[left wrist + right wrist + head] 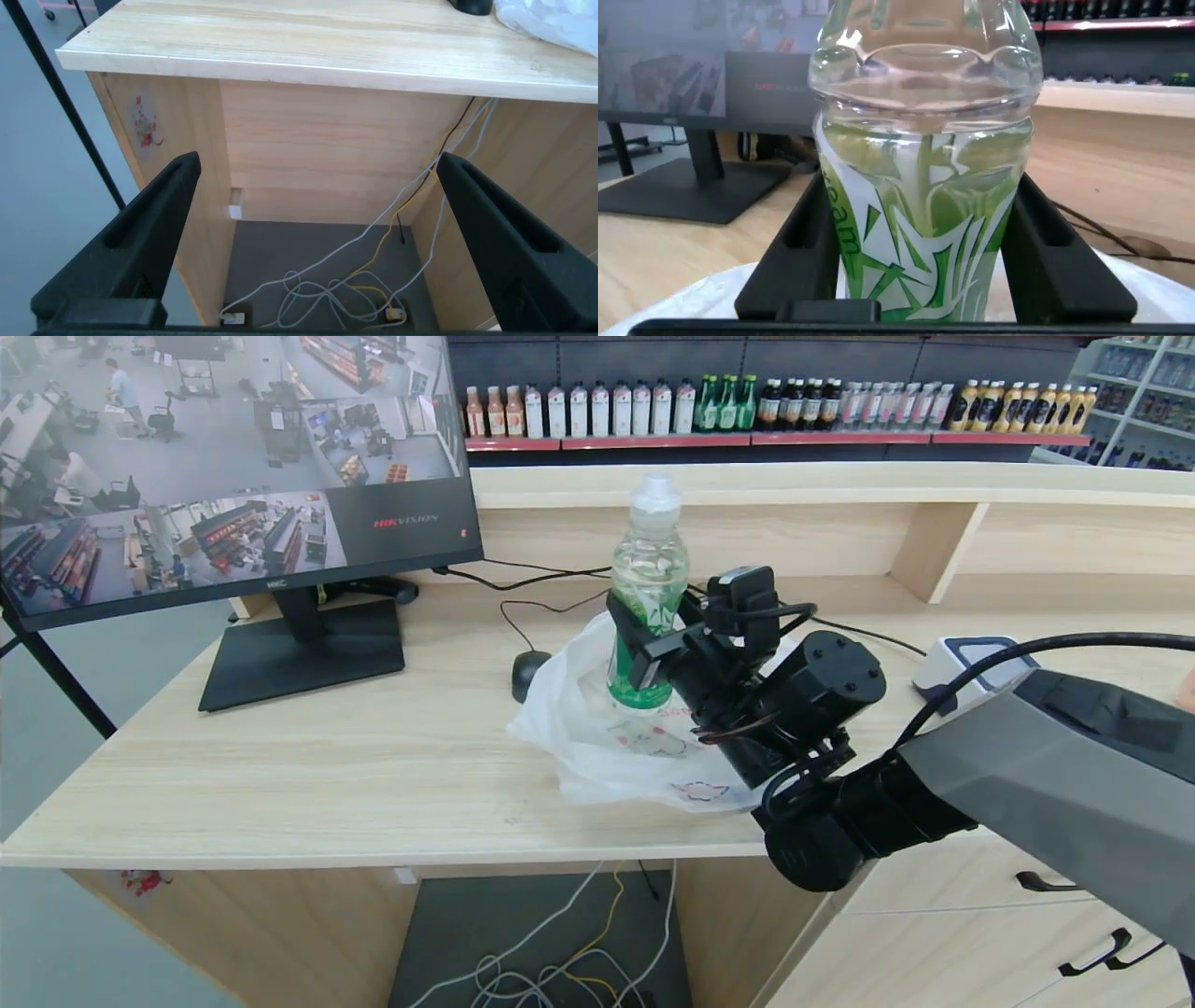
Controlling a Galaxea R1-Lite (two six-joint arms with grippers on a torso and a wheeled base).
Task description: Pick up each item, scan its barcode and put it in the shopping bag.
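Note:
A clear bottle (648,581) with a green-and-white label and white cap stands upright in the air over the white shopping bag (607,728). My right gripper (644,639) is shut on the bottle's labelled middle; its black fingers (808,238) press both sides of the bottle (924,196). The bag lies crumpled on the wooden counter (373,747), just under the bottle's base. A white-and-blue barcode scanner (971,667) sits on the counter to the right, behind my right arm. My left gripper (318,243) hangs open in front of the counter's front edge (308,70), facing the space underneath.
A monitor (233,457) on a black stand (303,649) occupies the counter's left side. A black mouse (529,674) with its cable lies just left of the bag. A raised wooden ledge (794,485) runs along the back. Loose cables (355,280) lie under the counter.

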